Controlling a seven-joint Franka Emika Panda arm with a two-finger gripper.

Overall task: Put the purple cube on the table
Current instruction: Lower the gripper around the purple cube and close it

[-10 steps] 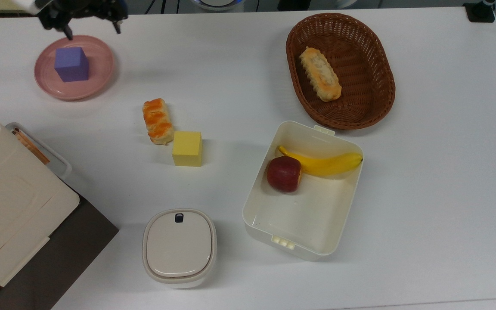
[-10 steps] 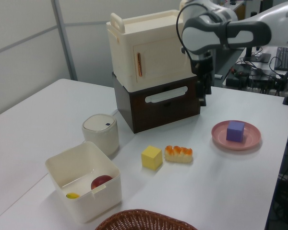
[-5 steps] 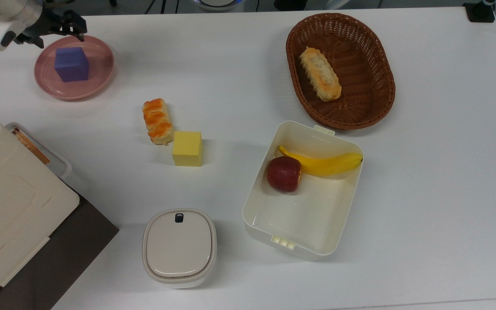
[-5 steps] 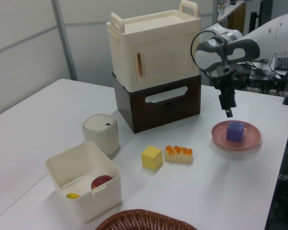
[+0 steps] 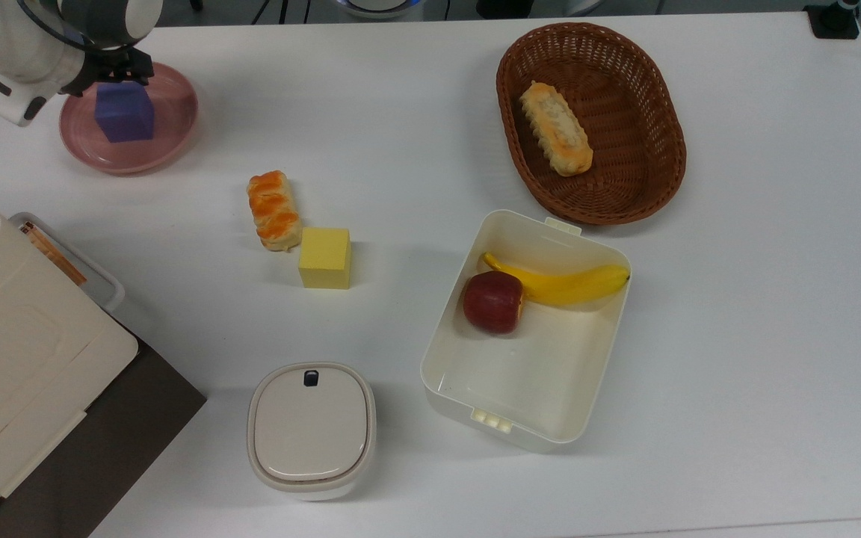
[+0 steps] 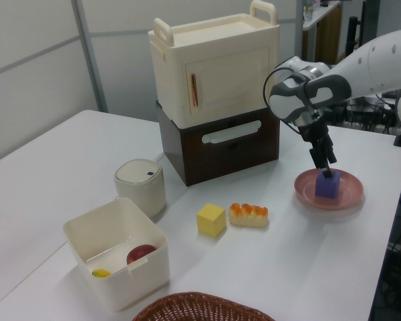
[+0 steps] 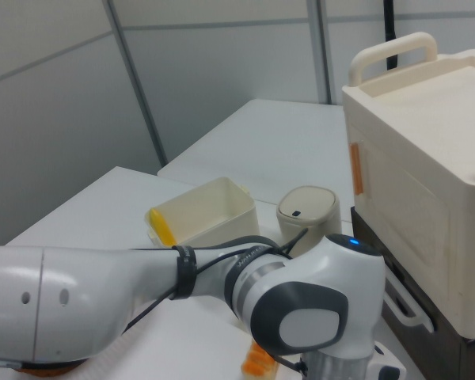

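Over the last second the arm has swung in from beside the stacked cream and brown boxes (image 6: 217, 110) and come down over the pink plate (image 5: 169, 131), so the claw (image 6: 329, 170) now sits right at the top of the purple cube (image 6: 327, 184); in the left view one dark finger reaches down to the cube's upper face, and in the top view the wrist covers the cube's far edge; the claw is wide open, not clenched on the cube; the purple cube itself has not shifted and rests on the plate, near the far left corner of the desk (image 5: 737, 373) in the top view; this reads as the end of the approach, with the grasp probably about to be made; the lift and the set-down on bare desk are yet to come; open white surface lies just beside the plate, between it and the glazed bread (image 5: 273, 210) next to the yellow cube (image 5: 324, 257), which looks a fair landing spot.
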